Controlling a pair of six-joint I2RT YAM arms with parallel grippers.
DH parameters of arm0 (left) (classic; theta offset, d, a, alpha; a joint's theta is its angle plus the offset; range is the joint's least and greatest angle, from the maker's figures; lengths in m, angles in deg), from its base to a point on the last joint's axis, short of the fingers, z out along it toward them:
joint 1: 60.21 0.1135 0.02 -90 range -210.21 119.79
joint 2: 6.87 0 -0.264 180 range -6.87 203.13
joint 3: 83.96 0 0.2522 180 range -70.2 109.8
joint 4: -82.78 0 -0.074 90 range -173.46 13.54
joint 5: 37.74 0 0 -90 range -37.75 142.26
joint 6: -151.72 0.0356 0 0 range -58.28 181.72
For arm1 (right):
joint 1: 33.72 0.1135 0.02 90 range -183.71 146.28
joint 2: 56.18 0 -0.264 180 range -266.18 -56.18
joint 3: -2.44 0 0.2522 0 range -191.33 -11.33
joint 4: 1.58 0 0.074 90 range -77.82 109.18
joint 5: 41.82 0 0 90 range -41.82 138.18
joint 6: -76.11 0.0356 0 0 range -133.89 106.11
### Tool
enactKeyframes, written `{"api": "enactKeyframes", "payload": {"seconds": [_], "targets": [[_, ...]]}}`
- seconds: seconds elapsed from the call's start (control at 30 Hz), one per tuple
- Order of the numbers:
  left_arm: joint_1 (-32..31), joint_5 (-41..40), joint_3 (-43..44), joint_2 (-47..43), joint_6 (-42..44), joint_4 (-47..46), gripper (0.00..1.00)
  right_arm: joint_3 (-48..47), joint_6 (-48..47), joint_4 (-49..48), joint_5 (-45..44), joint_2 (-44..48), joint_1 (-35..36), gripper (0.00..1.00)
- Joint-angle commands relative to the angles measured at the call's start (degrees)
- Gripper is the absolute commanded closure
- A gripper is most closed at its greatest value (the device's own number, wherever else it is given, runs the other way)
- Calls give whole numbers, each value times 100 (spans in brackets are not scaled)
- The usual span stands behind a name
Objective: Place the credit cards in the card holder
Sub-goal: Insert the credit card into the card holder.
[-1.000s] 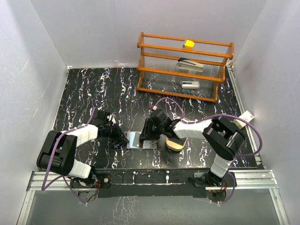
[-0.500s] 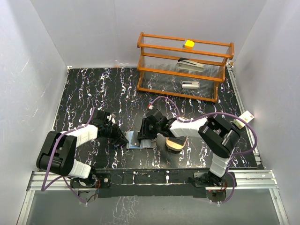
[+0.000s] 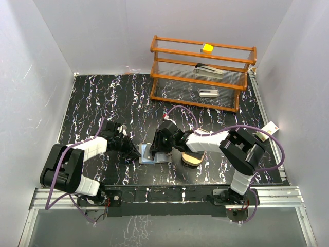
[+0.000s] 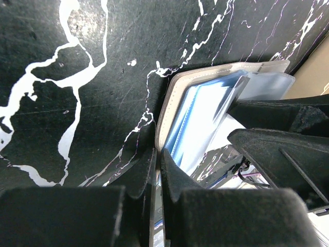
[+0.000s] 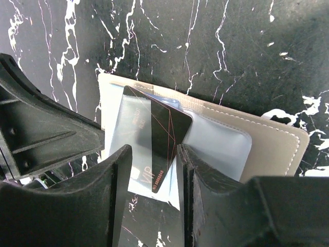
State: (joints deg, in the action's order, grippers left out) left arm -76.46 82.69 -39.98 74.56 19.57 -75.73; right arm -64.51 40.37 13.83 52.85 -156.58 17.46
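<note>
Black marbled desk [image 3: 103, 98], white walls [image 3: 103, 36]. Right tool [image 5: 154, 154] is open over a dark card [image 5: 157, 128]; left tool [image 4: 158, 157] clamps the half-hidden edge of the card holder [image 4: 169, 98].

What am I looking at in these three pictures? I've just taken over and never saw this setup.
Two robot arms are bolted to the near edge of a black marbled table. The overhead picture looks down from behind them; the other two come from cameras on each wrist. On the table lie an open card holder, blue cards in its sleeves, and a wooden tray; a shelf stands at the back. The left gripper appears to pinch the holder's edge. The right gripper is open over a dark card on the holder.
</note>
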Motion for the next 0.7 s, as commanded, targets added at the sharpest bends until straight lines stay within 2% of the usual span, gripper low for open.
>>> {"api": "enactKeyframes", "payload": {"seconds": [0.0, 0.47, 0.67], "targets": [[-45, 50, 61, -73, 100, 194, 100, -63, 244, -97, -421, 150, 85, 61], [-45, -20, 75, -127, 136, 268, 100, 86, 858, 5, -1315, 448, 279, 60], [-48, -46, 89, -126, 144, 286, 100, 137, 1122, 33, -1660, 431, 390, 54]]}}
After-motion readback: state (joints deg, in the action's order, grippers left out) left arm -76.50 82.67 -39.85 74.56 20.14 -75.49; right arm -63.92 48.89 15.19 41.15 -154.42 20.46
